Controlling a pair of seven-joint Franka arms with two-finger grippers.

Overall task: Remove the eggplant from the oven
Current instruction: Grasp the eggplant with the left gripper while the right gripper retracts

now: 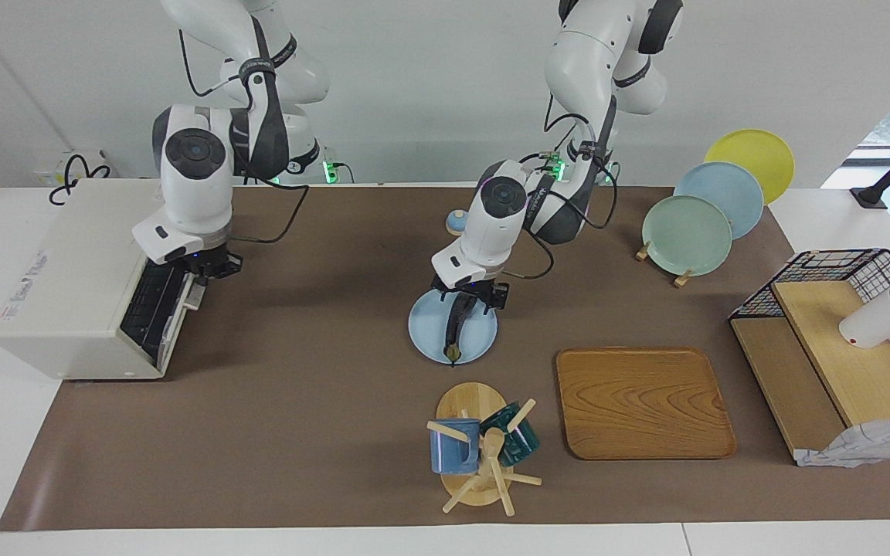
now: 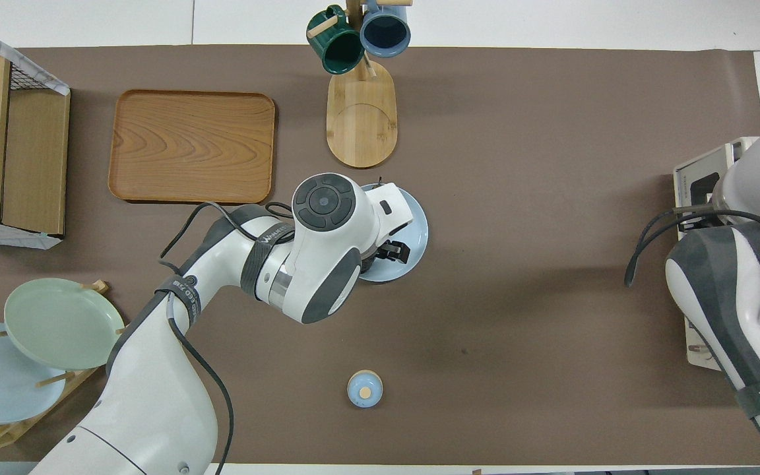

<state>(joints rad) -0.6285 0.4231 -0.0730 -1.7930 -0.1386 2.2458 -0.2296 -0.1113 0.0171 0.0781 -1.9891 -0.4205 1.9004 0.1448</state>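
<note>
Eggplant (image 1: 456, 324) lying on a small blue plate (image 1: 428, 333) at mid-counter, stem tip pointing away from the robots; it is already out of the oven (image 1: 74, 282), which stands at the right arm's end of the counter (image 1: 321, 417) with its door nearly closed.

Risks: the left hand (image 1: 473, 298) is down at the eggplant's thick end with its fingers spread wide, astride or just above it; whether they touch it cannot be told. A grip so near one end would probably let the long, curved body swing or slip out on lifting, and a sideways nudge could slide the plate or roll the eggplant off its rim. At the oven, the right hand (image 1: 212, 266), with fingers shut and nothing visibly held, is at the door's upper edge; contact cannot be confirmed. A push that stops short may leave the door ajar, and a hard one could shift the oven.

Pose: the left arm reaches forward, wrist bent steeply down over the plate. The right arm is folded toward the oven front, wrist pointing down.
</note>
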